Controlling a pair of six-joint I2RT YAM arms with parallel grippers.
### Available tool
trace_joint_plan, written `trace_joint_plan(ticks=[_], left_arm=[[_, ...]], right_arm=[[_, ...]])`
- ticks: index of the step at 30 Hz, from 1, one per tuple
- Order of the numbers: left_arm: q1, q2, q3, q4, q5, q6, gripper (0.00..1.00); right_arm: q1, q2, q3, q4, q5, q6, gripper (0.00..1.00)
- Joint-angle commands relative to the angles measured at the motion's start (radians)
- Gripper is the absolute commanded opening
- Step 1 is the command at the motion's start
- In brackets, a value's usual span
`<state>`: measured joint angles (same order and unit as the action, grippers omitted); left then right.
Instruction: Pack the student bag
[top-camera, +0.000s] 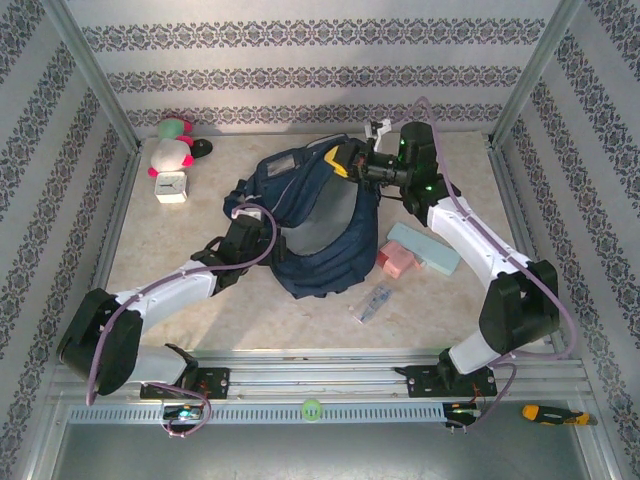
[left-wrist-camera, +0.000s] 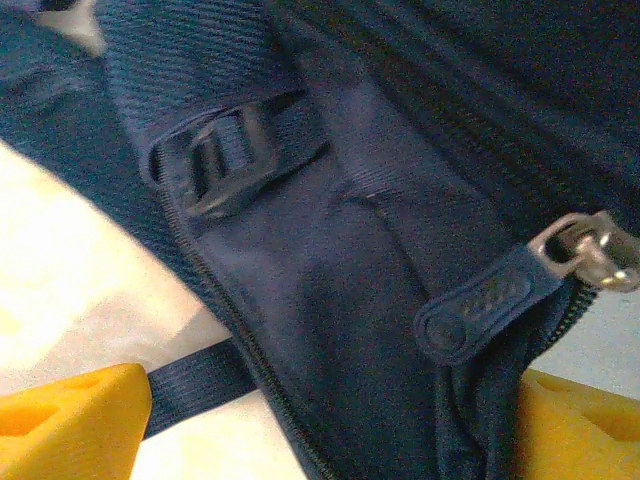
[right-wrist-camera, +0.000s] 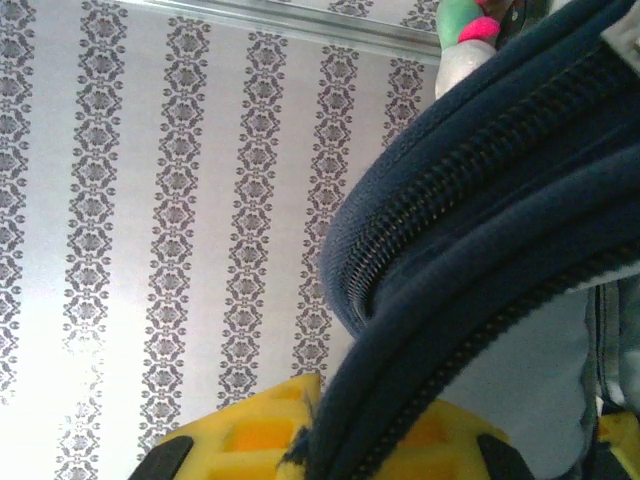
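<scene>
Patterned wallpaper all round, a pale marbled tabletop (top-camera: 160, 235) below, and the student bag (top-camera: 320, 262) lay slumped in the middle of it, between the two arms. Its long axis ran from the near edge away towards the back wall.

Right gripper (top-camera: 348, 162) was up at the far end, jaws clamped tight on the bag's zipped rim, holding that edge off the table. The right wrist view had the thick navy rim running straight between the yellow pads (right-wrist-camera: 260, 430).

Left gripper (top-camera: 243, 214) sat at the bag's left flank, fingers spread wide, nothing pinched. In its own camera the fabric, a black strap buckle (left-wrist-camera: 225, 165) and a zip pull (left-wrist-camera: 478, 303) lay right ahead between the fingers, the pull nearer the right-hand one.

Now the key point: the things that looked due to go in, a pink box (top-camera: 396, 262) and a pale teal case (top-camera: 424, 248), were on the bag's right side, the box just beside it. So the free hand was on the wrong side, by my reckoning, with the bag between it and the goods, and the nearer arm had its hand full.
</scene>
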<state>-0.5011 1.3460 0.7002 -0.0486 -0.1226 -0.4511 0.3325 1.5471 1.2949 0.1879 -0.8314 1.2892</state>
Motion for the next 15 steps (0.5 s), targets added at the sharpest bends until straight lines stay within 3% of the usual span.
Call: trace_joint_plan(ticks=[1, 9, 15], left_arm=[[0.038, 0.047, -0.046, -0.169, -0.135, 0.015, 0.86], [0.055, 0.088, -0.073, -0.156, -0.153, 0.013, 0.87], [0.055, 0.039, -0.065, -0.148, -0.157, 0.036, 0.87]], right_arm=[[-0.030, -0.051, 0.149, 0.274, -0.048, 0.043, 0.00], [-0.037, -0.019, 0.215, 0.309, -0.040, 0.078, 0.00], [-0.014, -0.007, 0.158, 0.315, -0.014, 0.064, 0.00]])
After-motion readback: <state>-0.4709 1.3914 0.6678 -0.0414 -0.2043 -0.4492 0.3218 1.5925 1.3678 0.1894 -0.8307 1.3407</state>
